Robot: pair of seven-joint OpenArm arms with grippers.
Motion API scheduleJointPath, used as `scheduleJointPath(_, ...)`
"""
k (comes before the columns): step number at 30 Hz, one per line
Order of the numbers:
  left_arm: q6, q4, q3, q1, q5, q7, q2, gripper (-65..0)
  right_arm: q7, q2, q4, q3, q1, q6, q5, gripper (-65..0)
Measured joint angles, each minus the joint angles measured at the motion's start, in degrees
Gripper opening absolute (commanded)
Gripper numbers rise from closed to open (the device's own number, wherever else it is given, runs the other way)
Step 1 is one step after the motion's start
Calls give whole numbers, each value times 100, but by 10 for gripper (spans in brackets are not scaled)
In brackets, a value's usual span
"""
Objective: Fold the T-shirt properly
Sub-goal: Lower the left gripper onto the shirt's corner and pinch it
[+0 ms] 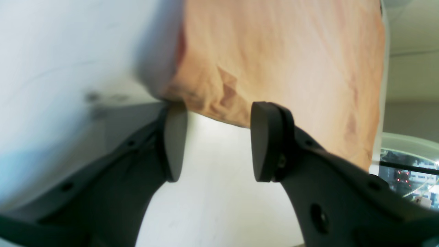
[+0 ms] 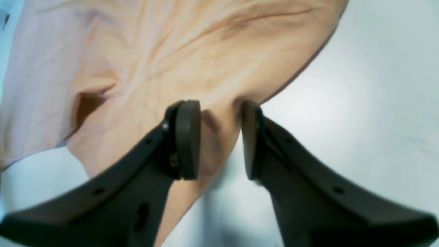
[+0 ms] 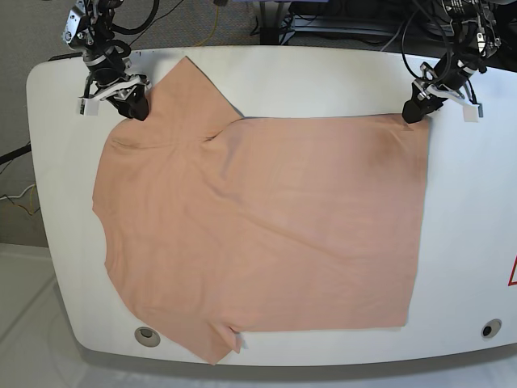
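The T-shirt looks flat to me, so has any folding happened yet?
Done: the T-shirt lies spread flat on the table. In hand: the left end effector sits at a hem corner, the right end effector by a sleeve. Left: every fold; none shows yet.

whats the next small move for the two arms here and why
Probably close both grippers first. The T-shirt lies flat on the table; the right gripper straddles a sleeve edge and the left gripper sits at a hem corner, both with jaws apart, so nothing looks gripped yet.
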Motion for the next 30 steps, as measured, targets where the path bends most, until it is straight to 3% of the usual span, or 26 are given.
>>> scheduleJointPath(4, -4, -61, 24, -42, 59, -83, 9, -471, 0, 0, 0, 0, 4, 0, -2, -450)
scheduleJointPath(6, -17, -120, 9, -59, 90, -136, 11, -650, -4, 0, 0, 0, 7, 0, -2, -495)
scheduleJointPath(13, -26, -192, 83, -149, 291, -221, 35, -650, -57, -4, 0, 0, 0, -4, -50, -650)
scheduleJointPath(16, -17, -181, 149, -208, 295, -205, 61, -650, -92, -2, 0, 0, 2, -2, -57, -649)
scheduleJointPath(19, -9, -170, 175, -256, 280, -133, 76, -650, -85, -2, 0, 0, 2, -2, -50, -553)
scheduleJointPath(22, 52, -149, 160, -289, 234, 0, 72, -575, -79, -2, 0, -2, 4, 59, -48, -515)
scheduleJointPath(30, 39, -144, 125, -323, 118, 164, 76, -552, -61, -2, 2, -2, 17, 59, -46, -517)
